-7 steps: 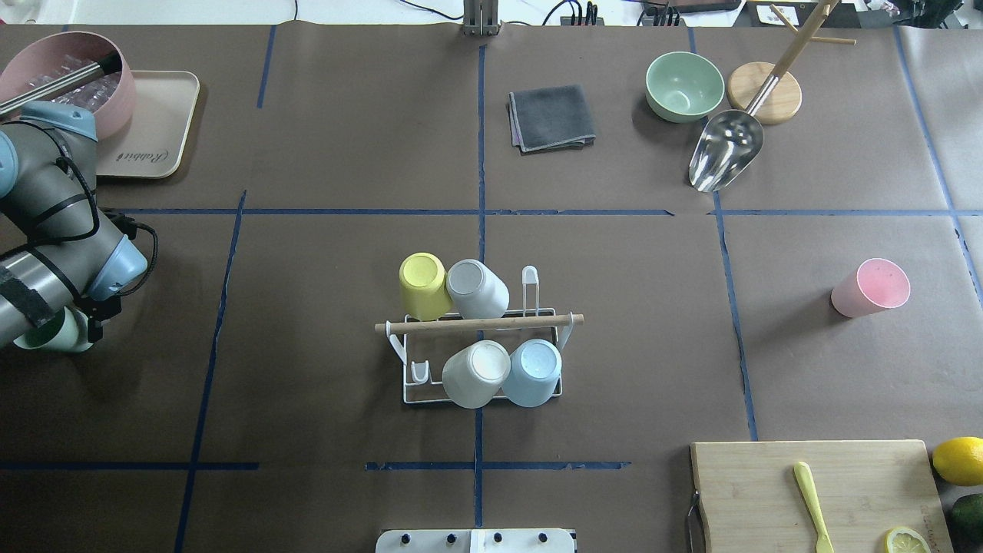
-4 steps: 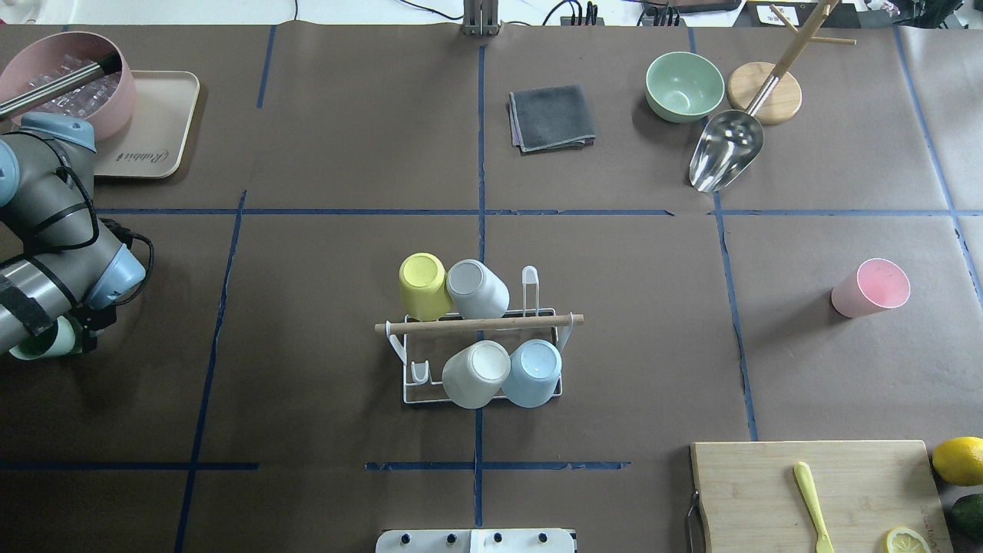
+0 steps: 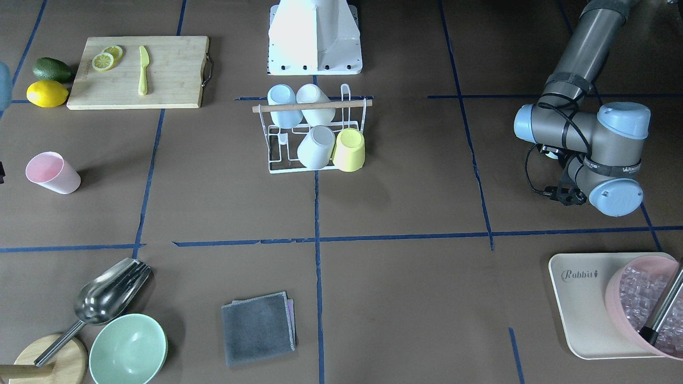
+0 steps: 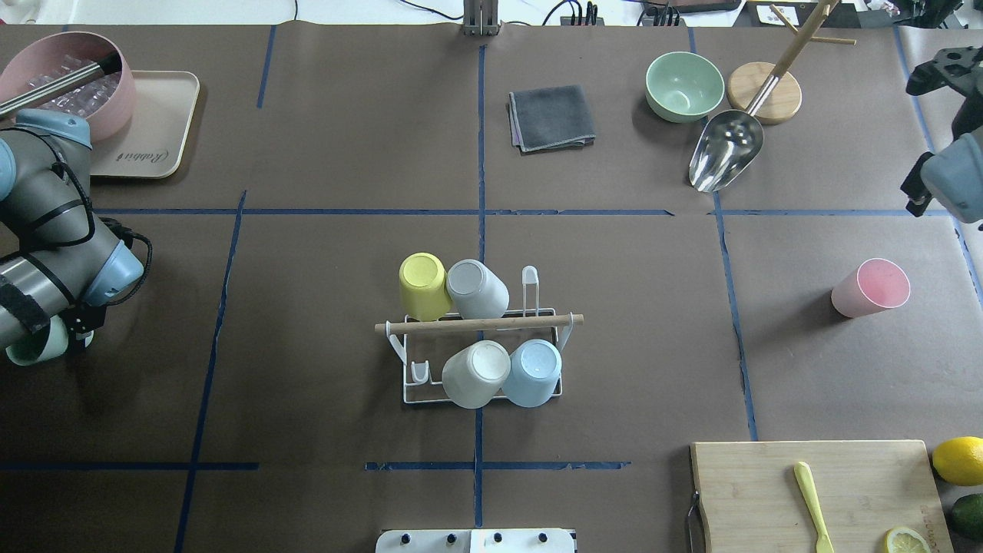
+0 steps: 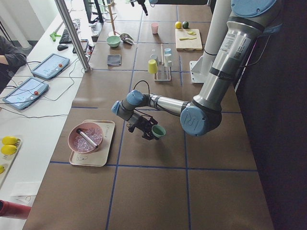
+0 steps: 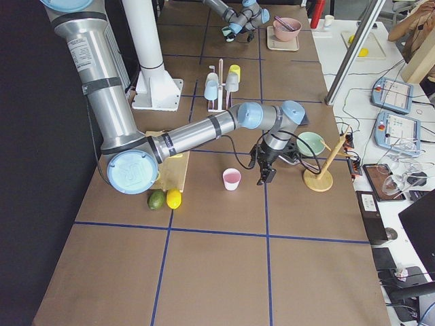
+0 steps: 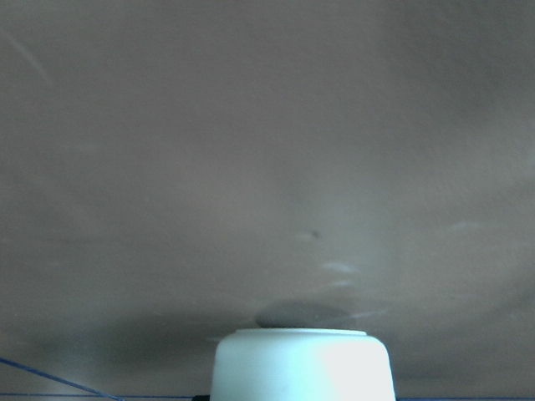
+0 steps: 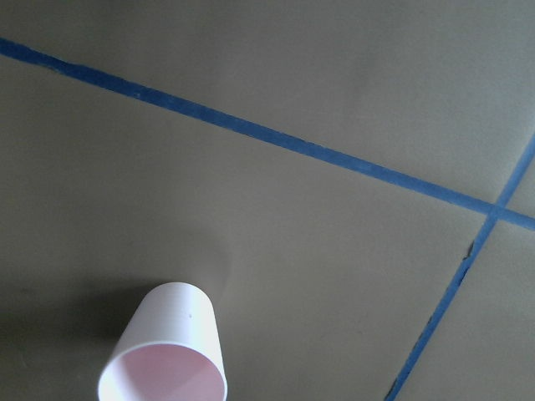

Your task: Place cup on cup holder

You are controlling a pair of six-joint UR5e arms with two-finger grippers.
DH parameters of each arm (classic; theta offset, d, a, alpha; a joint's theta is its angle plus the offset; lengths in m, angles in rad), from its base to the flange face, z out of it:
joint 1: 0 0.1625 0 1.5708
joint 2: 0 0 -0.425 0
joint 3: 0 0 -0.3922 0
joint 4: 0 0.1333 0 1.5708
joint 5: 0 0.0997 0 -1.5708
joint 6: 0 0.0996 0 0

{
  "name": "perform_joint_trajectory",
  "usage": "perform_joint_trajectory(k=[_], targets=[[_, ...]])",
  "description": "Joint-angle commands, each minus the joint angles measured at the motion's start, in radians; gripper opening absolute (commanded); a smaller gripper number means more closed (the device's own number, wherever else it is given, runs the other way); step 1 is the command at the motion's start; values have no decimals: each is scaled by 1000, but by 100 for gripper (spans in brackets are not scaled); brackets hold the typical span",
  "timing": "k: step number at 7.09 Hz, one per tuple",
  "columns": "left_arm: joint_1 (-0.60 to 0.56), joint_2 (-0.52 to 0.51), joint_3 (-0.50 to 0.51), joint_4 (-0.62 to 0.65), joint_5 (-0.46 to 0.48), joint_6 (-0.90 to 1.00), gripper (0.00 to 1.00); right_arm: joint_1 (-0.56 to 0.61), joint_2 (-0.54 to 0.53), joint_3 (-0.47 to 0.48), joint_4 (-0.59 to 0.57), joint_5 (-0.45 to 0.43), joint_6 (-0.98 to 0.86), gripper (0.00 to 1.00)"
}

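Observation:
The white wire cup holder (image 4: 480, 322) with a wooden rod handle stands mid-table and also shows in the front view (image 3: 312, 105). It holds several upturned cups: yellow, grey, cream and light blue. My left gripper (image 5: 147, 132) is closing on a mint green cup (image 4: 27, 347) at the table's left edge. That cup fills the bottom of the left wrist view (image 7: 301, 363). A pink cup (image 4: 872, 288) stands upright on the right and shows in the right wrist view (image 8: 167, 351). My right gripper (image 6: 264, 176) hangs just beyond it, apart from it. It is open.
A beige tray (image 4: 157, 130) with a pink bowl of ice sits at the far left. A grey cloth (image 4: 551, 117), a green bowl (image 4: 683, 84), a metal scoop (image 4: 726, 157) and a round wooden stand lie at the back. A cutting board (image 4: 752, 491), lemon and avocado are near right.
My left arm has stayed at the table's left edge, and its gripper has begun to close on the green cup. My right arm has come into the overhead view at the right edge.

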Motion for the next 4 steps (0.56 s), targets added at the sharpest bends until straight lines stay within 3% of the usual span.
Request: perform_joint_trajectory(k=[1,4], targets=[[-24,-2,-70,27,3,5,0,-79,119,-124,-66,-42,-6,100],[-69,-6,-241,27,14,4,1,-178,215,-207,-144,-84,-15,100]])
